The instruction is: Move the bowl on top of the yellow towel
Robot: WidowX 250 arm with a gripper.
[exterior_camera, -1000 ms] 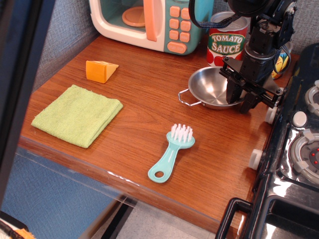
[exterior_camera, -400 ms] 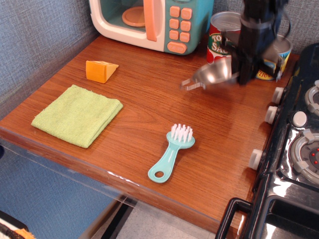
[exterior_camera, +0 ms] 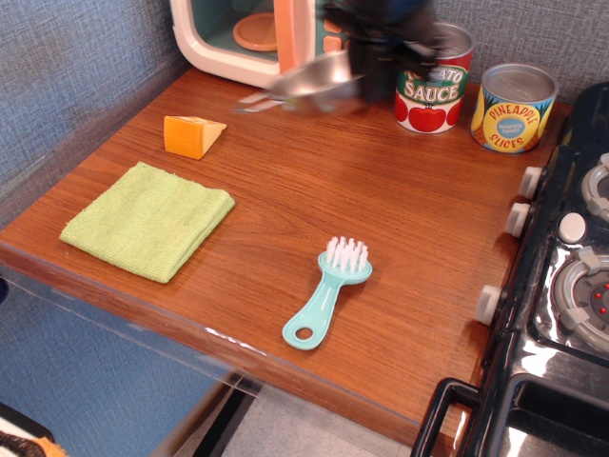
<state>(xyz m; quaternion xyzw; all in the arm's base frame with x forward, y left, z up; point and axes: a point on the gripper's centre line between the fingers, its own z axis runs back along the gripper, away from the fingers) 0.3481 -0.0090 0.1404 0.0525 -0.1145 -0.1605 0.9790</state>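
The steel bowl (exterior_camera: pixel 309 81) hangs tilted in the air at the back of the table, in front of the toy microwave, blurred by motion. My gripper (exterior_camera: pixel 366 69) is shut on its right rim and holds it well above the wood. The yellow-green towel (exterior_camera: pixel 147 220) lies flat at the front left of the table, far to the left of and below the bowl, with nothing on it.
An orange cheese wedge (exterior_camera: pixel 193 134) sits behind the towel. A teal brush (exterior_camera: pixel 329 289) lies mid-table. A tomato sauce can (exterior_camera: pixel 434 88) and a pineapple can (exterior_camera: pixel 514 107) stand at the back right. The toy microwave (exterior_camera: pixel 276 38) is behind. A stove (exterior_camera: pixel 561 286) lines the right edge.
The gripper has lifted the bowl off the table by the cans and carried it left and up, towards the microwave. The pineapple can now shows fully.
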